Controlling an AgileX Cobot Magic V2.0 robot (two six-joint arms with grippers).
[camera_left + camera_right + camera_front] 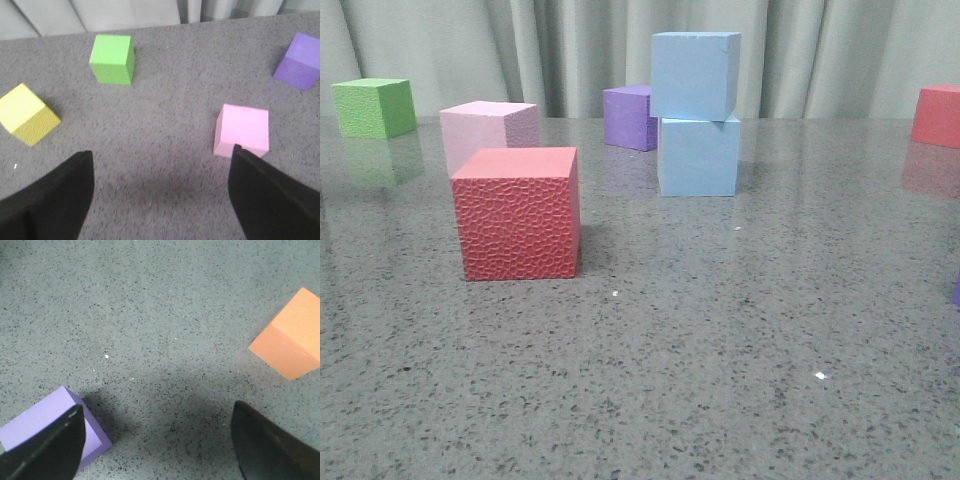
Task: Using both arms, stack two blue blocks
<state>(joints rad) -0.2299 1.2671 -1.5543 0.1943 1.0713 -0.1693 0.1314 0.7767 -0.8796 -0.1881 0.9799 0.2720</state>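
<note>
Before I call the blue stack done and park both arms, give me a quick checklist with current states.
1. Upper blue block resting on lower blue block: ok.
2. Stack squared up: not ok, the upper block sits offset to the left and slightly twisted.
3. Left gripper open and holding nothing: ok.
4. Right gripper open and holding nothing: ok.
5. Purple cube behind the stack touching it: cannot tell.
6. Red textured cube apart from the stack: ok.

Speckled grey table (720, 380) carries red cube (518, 213), pink cube (488, 132), lower blue block (698, 157) (others stand farther off).
</note>
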